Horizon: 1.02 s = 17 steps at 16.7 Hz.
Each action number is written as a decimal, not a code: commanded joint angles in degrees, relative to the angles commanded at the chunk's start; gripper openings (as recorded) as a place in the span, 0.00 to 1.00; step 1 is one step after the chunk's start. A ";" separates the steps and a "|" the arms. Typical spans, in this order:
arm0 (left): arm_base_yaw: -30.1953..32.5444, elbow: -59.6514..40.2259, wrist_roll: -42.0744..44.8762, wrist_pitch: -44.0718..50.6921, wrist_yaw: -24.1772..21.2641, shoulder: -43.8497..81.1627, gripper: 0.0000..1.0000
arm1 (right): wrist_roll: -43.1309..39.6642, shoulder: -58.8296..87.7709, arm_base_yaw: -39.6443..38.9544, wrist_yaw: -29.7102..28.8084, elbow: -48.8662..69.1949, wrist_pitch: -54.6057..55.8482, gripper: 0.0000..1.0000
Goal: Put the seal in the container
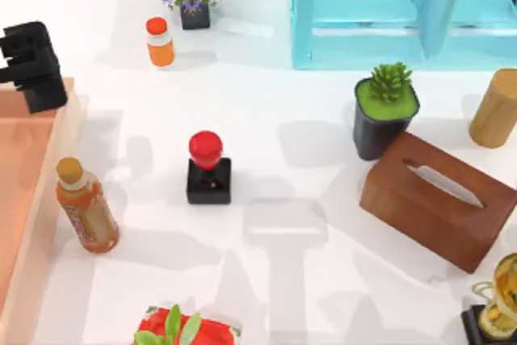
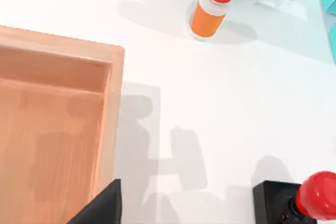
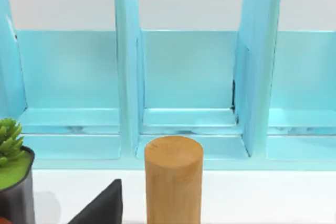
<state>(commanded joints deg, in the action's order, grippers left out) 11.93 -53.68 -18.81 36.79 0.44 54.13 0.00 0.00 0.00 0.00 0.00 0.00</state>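
Our container [image 1: 32, 199] sits on the counter's [image 1: 266, 103] left edge with our left gripper [image 1: 32, 66] over its far corner, can't tell the fingers' state, and the seal [image 1: 208, 169] stands mid-counter, upright, well apart.

The top view looks down at a slant on the counter [image 1: 307, 103] from overhead. The left wrist view looks down close over the container [image 2: 107, 108] corner, sharing the seal [image 1: 208, 169] with the top view. The right wrist view faces the turquoise shelf unit [image 3: 184, 87] level and near.
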 joint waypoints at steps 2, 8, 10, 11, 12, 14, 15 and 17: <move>2.58 -9.47 -2.28 7.91 0.25 11.52 1.00 | 0.00 0.00 0.00 0.00 0.00 0.00 1.00; 10.77 -36.92 -7.41 29.77 0.46 44.06 1.00 | 0.00 0.00 0.00 0.00 0.00 0.00 1.00; 13.30 -45.04 -8.54 35.42 0.28 52.78 1.00 | 0.00 0.00 0.00 0.00 0.00 0.00 1.00; 14.46 -48.73 -9.00 37.84 0.16 56.57 1.00 | 0.00 0.00 0.00 0.00 0.00 0.00 1.00; 15.53 -52.12 -9.40 39.96 0.02 59.93 1.00 | 0.00 0.00 0.00 0.00 0.00 0.00 1.00; 17.33 -57.78 -9.98 43.29 -0.26 65.28 1.00 | 0.00 0.00 0.00 0.00 0.00 0.00 1.00; 17.99 -59.84 -10.16 44.42 -0.39 67.12 1.00 | 0.00 0.00 0.00 0.00 0.00 0.00 1.00; 18.79 -62.30 -10.36 45.69 -0.56 69.24 1.00 | 0.00 0.00 0.00 0.00 0.00 0.00 1.00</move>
<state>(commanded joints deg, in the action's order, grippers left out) 30.72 -115.97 -29.17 82.49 -0.12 123.36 0.00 0.00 0.00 0.00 0.00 0.00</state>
